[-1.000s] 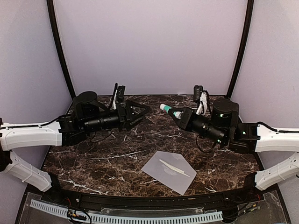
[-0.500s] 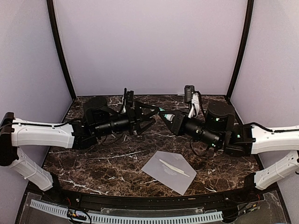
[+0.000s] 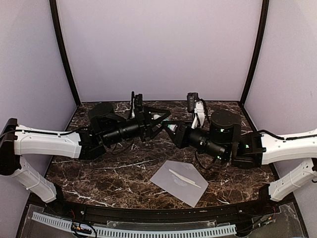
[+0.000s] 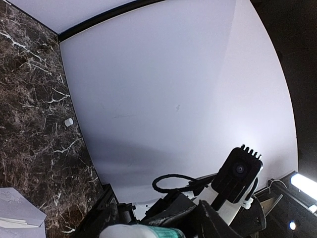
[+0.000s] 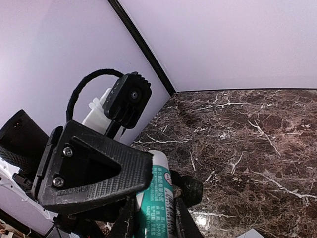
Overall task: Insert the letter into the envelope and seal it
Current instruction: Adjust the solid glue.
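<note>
1. Lilac walls (image 3: 158, 49) were seen closing in a dark marble worktop (image 3: 99, 168) veined with white.
2. A grey envelope (image 3: 181, 193) was laid flat at the lower centre of the overhead frame, near the front edge of the worktop.
3. The letter (image 3: 184, 178), folded to a narrow pale strip, was laid diagonally on top of the envelope and was touched by neither end effector.
4. The left arm (image 3: 44, 141) and the right arm (image 3: 287, 146) were stretched inward above the worktop and met at mid-frame, apart from the envelope.
5. The right end effector (image 3: 174, 130) was closed on a glue tube (image 5: 157, 193) with a green label and a white end. In the right wrist view the tube was seen clamped between its two fingers.
6. The left end effector (image 3: 157, 120) was placed at the tube's white end, with one black triangular finger (image 5: 94, 171) seen just beside the tube. The tube was not yet gripped by it.
7. A small white object (image 4: 68, 122) was seen on the worktop close to the wall, at the left of the left wrist view. What it was could not be made out.
</note>
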`<state>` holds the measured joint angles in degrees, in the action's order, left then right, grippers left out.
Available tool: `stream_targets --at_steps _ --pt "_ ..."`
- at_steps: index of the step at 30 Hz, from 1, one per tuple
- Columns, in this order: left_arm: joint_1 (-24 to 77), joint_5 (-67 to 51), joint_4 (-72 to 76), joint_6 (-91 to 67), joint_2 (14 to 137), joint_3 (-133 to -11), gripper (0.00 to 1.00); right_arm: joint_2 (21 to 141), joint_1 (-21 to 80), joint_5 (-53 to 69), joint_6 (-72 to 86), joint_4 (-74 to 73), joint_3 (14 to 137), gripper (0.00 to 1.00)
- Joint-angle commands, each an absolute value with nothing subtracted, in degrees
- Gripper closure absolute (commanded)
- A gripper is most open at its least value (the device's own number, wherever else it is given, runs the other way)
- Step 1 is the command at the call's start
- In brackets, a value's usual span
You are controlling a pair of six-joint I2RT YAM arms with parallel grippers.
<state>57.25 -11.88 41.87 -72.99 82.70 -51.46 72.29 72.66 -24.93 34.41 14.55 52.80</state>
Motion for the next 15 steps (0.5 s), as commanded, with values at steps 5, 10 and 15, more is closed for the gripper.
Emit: stream_targets --at_steps 5,10,15 --pt "57.9 -10.3 42.1 -73.0 81.1 -53.1 0.66 73.7 73.7 -27.6 33.3 15.2 54.9 1.0" --pt "58.2 -10.0 41.6 -73.1 80.3 -52.4 0.82 72.5 73.8 -26.0 34.9 15.9 52.9 0.94" --pt "58.2 -7.5 42.4 -73.4 78.0 -50.2 0.96 69.6 73.8 -23.8 36.7 15.4 50.2 0.78"
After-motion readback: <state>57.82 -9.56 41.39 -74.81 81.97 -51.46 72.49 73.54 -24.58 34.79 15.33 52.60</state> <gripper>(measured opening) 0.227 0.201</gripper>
